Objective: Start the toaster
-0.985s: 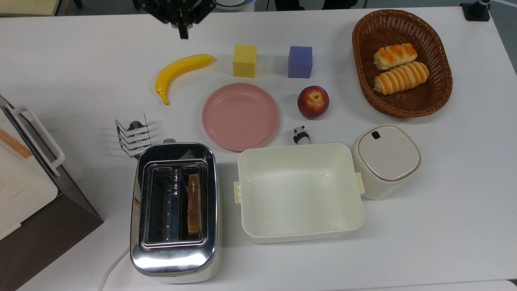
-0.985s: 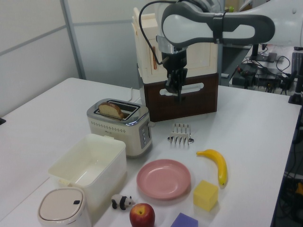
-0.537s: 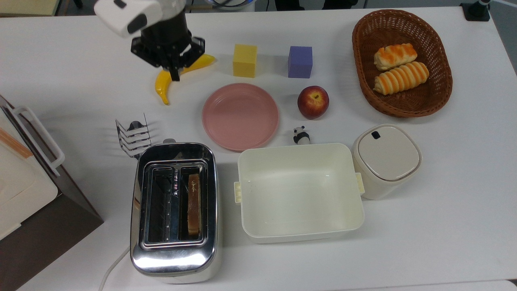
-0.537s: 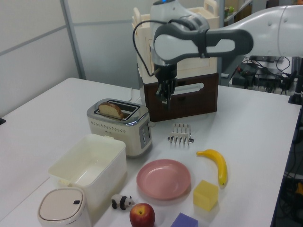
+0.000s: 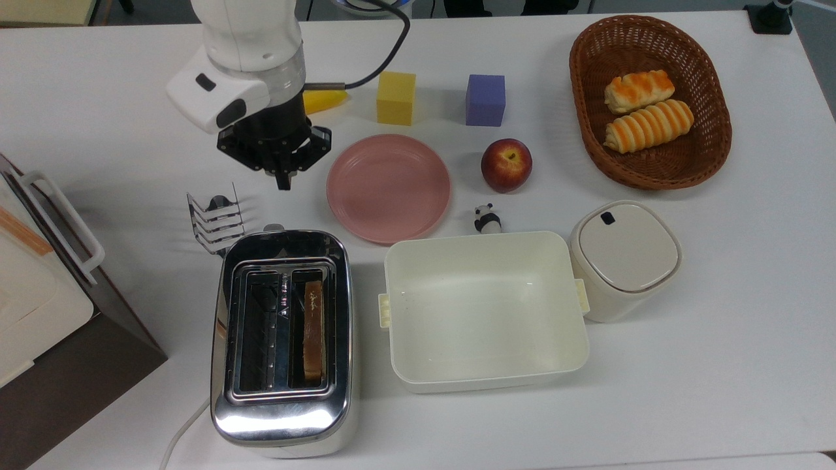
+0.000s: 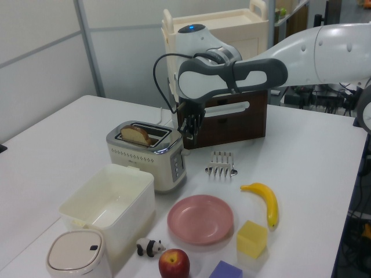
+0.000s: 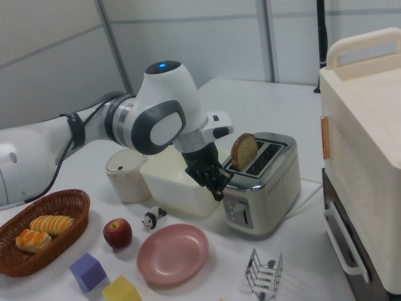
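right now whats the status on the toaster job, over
Gripper shut, holding nothing, in the air short of the toaster. Bread slice sits high in one slot, not yet started. Toast rack beside the toaster's near end, off the direct line.

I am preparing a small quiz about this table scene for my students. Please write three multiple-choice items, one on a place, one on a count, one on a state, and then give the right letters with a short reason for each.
1. In the top view, where is the pincer?
A. Over the wicker basket
B. Between the pink plate and the wire toast rack, above the table
C. Inside the cream tub

2. How many bread rolls lie in the wicker basket?
A. Two
B. Four
C. None

3. What is the state of the toaster?
A. Both slots are empty
B. It lies on its side
C. One slot holds a slice of bread that stands up out of it

Answers: 1 B, it hangs between the pink plate and the wire toast rack. 2 A, two striped rolls lie side by side. 3 C, the slice rises above the slot.
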Controlling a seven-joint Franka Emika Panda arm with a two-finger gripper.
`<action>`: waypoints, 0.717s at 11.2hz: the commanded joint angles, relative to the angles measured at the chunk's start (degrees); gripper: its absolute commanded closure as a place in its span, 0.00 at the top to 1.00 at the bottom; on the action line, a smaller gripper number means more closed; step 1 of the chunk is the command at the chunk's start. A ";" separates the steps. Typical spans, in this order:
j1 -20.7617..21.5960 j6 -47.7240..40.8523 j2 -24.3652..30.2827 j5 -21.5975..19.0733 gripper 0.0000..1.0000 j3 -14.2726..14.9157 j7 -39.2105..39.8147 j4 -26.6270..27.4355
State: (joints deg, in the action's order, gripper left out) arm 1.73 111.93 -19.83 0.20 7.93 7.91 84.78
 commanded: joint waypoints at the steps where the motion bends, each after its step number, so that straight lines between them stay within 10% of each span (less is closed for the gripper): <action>1: -0.93 4.52 -1.08 -1.08 0.00 0.42 1.14 -0.32; 8: -1.99 9.80 -3.64 -1.17 0.00 0.42 1.23 0.12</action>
State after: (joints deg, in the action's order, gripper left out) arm -0.27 119.37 -23.00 0.20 7.97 7.91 84.72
